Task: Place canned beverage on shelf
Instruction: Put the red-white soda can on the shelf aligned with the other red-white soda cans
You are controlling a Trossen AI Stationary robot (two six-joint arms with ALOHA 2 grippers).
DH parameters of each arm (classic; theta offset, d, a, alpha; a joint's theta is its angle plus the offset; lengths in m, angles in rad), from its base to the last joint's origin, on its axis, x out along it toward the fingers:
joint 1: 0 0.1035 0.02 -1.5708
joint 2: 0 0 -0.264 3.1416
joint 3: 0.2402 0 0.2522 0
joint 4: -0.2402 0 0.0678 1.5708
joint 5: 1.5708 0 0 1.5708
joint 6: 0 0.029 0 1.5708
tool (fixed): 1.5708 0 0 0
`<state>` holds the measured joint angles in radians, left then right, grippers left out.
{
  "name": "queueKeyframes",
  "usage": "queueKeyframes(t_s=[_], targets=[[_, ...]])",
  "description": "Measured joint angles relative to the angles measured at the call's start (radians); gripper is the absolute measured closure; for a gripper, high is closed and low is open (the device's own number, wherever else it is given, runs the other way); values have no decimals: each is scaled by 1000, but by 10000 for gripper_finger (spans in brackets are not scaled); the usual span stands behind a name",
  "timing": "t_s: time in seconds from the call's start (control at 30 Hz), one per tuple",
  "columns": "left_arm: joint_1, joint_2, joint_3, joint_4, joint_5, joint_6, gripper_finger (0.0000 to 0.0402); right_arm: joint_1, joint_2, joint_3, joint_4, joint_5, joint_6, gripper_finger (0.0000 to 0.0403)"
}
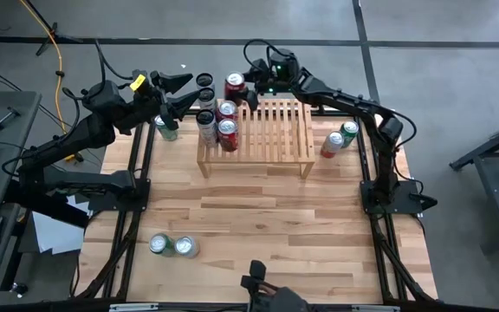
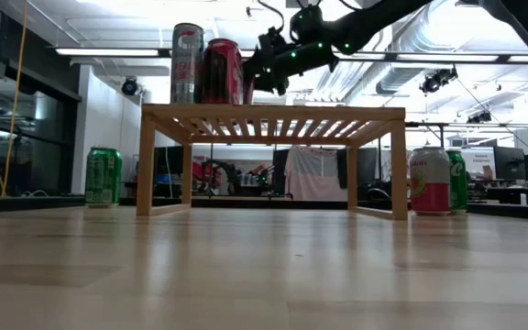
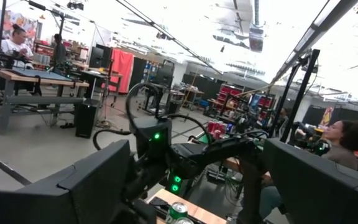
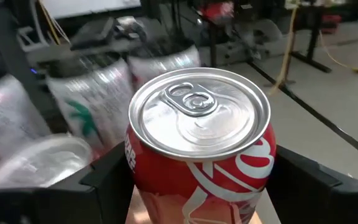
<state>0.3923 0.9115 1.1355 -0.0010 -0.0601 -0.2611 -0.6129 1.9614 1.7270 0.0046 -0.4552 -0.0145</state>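
Right wrist view shows your right gripper [image 4: 197,180] clasping the red can [image 4: 199,146] at the shelf's [image 1: 271,130] back left corner; set it flat on the slats before releasing. Left gripper [image 1: 176,91] hangs open nearby.

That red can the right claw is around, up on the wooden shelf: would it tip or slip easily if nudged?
Probably tippy: the red can stands upright, taller than wide, near the shelf's back edge. Its smooth, shiny wall may slip between the right gripper's fingers. The tab looks unopened, so it is likely full and fairly heavy.
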Motion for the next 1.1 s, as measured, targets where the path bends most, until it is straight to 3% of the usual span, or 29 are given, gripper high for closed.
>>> queueKeyframes(t_s=[0.4,0.63,1.1], targets=[[0,0,0,0,0,0,41,13,31,-6,5,-23,36,120],[0,0,0,0,0,0,41,13,40,-8,-5,-46,35,89],[0,0,0,0,0,1,41,14,40,-8,-9,-59,37,81]])
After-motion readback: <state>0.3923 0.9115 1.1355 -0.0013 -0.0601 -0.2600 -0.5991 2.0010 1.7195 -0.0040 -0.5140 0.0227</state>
